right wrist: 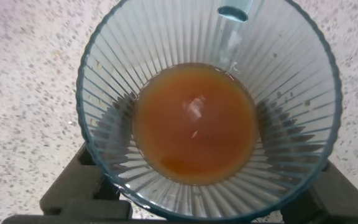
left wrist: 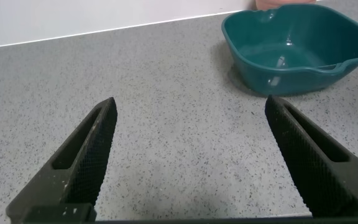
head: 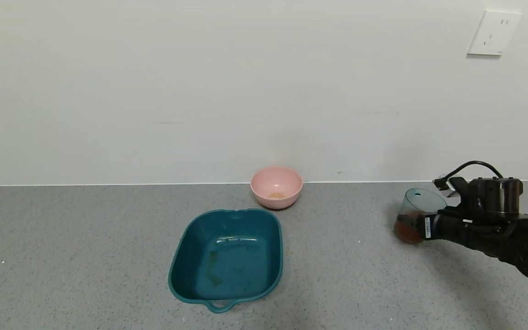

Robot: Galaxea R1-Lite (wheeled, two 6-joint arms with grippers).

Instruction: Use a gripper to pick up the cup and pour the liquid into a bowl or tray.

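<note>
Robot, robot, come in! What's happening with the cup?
Right gripper shut on cup, liquid inside. Left gripper open, idle. Tray unobstructed, pink bowl behind.

Even, soft overhead light with faint shadows under the tray (head: 227, 256) and pink bowl (head: 276, 187), small glare spots on the liquid (right wrist: 194, 121), head view sharp, cup (right wrist: 207, 106) rim slightly soft up close.
</note>
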